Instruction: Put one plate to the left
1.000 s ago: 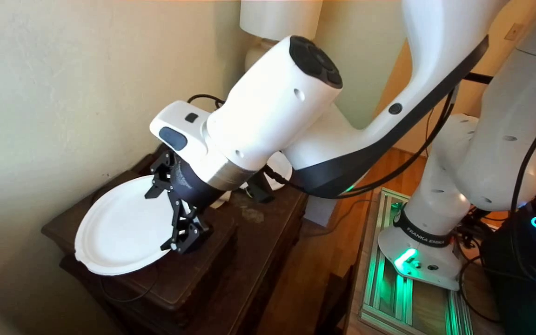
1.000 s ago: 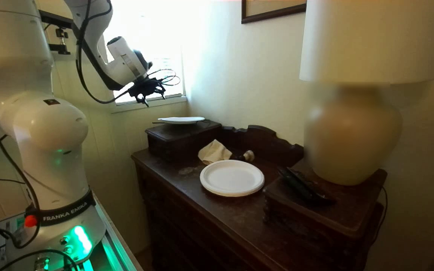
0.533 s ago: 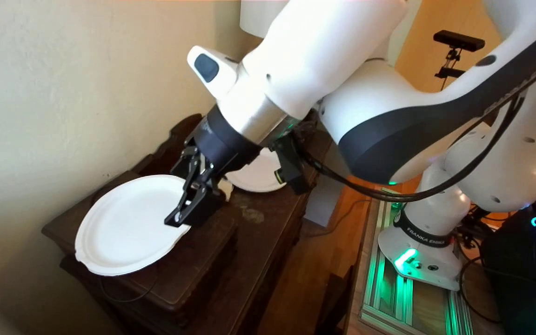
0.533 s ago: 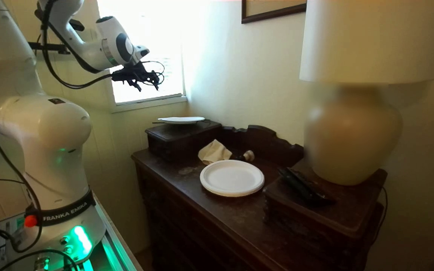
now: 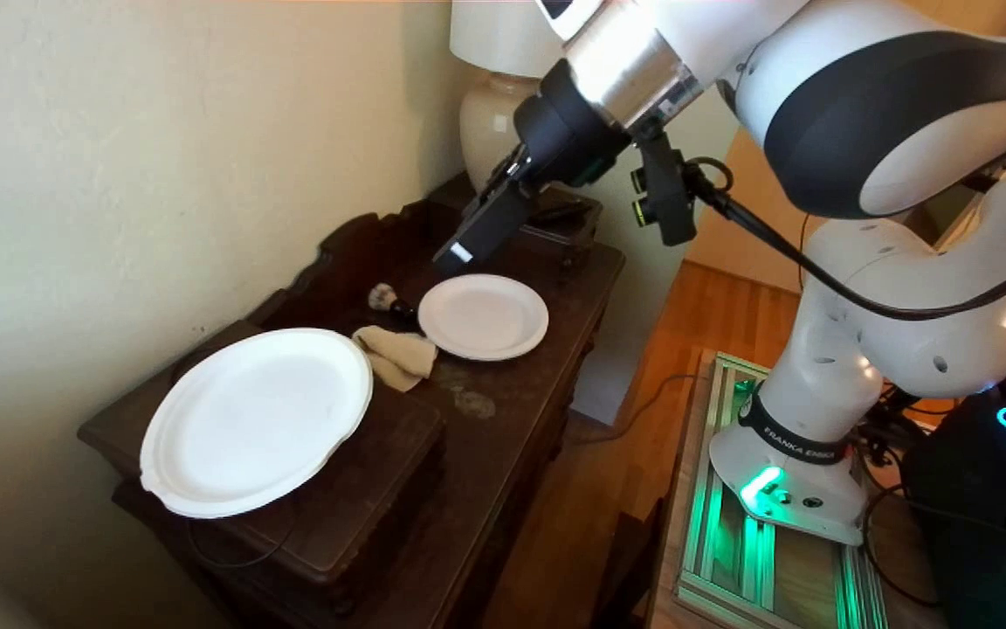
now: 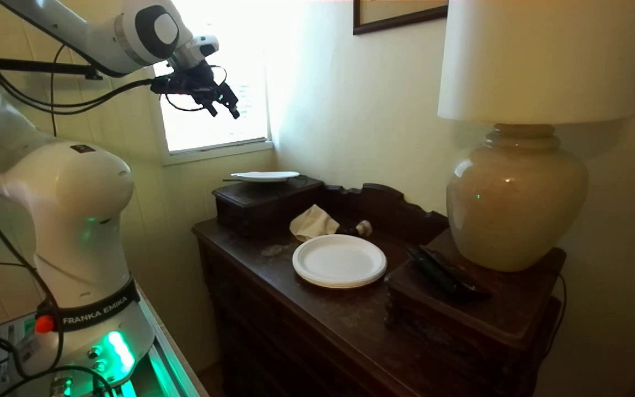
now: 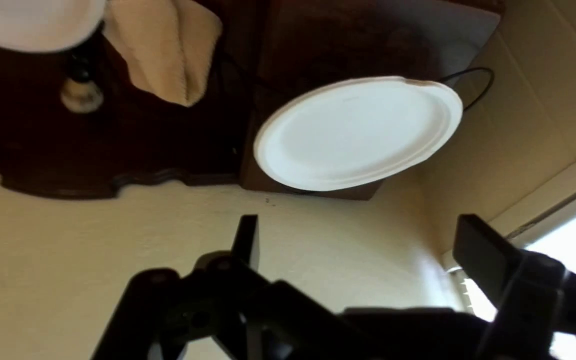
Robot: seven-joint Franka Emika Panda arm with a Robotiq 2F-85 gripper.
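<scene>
Dark wood table [image 6: 350, 317], carved back rail [image 6: 383, 204] against a pale wall [image 5: 206, 131], window [image 6: 251, 66] near one end, wood floor [image 5: 704, 306] below. Raised box at each end: the window-side box [image 6: 248, 218] carries one plate [image 5: 256, 422]; the lamp-side box [image 6: 450, 336] carries the lamp [image 6: 516, 187] and a black item [image 6: 447, 273], too dark to ID. Second plate [image 6: 339, 261] lies on the table between the boxes, beside a cloth [image 5: 398, 354] and a brush [image 5: 385, 299]. Tool [image 7: 358, 225] hangs high, fingers [image 7: 247, 240] spread wide, well apart from both plates. Window is blown out white. Arm [image 5: 861, 131], lamp and picture frame [image 6: 400, 19] get cut off at the top; wrist view clips the second plate at its corner. Brush partly fades into the dark wood. Second plate's rim looks layered, can't tell if it's a stack. Count: two plates in sight, two boxes, one each of cloth, brush, lamp, picture frame.
</scene>
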